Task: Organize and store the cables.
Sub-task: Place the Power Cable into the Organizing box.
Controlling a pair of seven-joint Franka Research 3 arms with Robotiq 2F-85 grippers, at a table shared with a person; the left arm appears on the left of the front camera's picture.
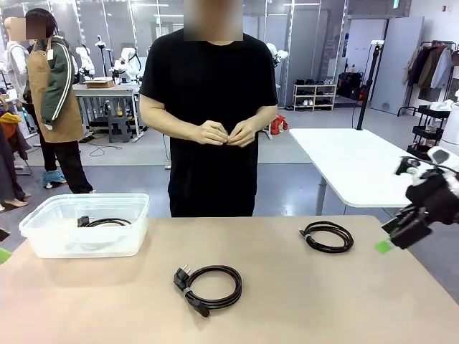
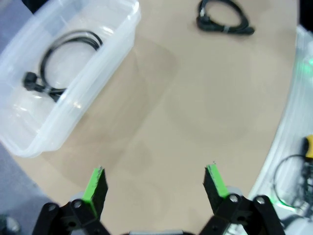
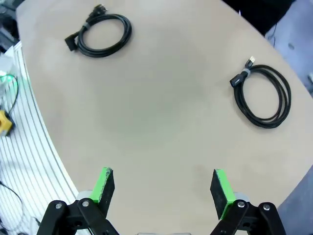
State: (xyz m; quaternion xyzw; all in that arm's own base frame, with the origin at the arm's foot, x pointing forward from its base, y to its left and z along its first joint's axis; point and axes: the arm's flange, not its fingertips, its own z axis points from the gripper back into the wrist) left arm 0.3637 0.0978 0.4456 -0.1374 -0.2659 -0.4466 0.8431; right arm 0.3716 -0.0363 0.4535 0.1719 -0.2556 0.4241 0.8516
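Observation:
Three cables show, each a coiled black cord. One cable (image 1: 107,221) (image 2: 62,62) lies inside the clear plastic bin (image 1: 43,215) (image 2: 124,34) at the table's left. A second cable (image 1: 209,287) (image 2: 225,18) (image 3: 103,35), bound with a pale tie, rests on the table at front centre. The third cable (image 1: 328,236) (image 3: 265,96) lies to the right. My left gripper (image 1: 3,245) (image 2: 156,183) is at the table's left edge near the bin, open and empty. My right gripper (image 1: 391,236) (image 3: 161,188) hovers open and empty over the table's right edge, right of the third cable.
A person (image 1: 208,107) stands at the far side with both hands (image 1: 228,133) clasped at the waist, away from the table top. A white table (image 1: 358,161) stands behind on the right. The tan table top (image 1: 287,301) is bare between the coils.

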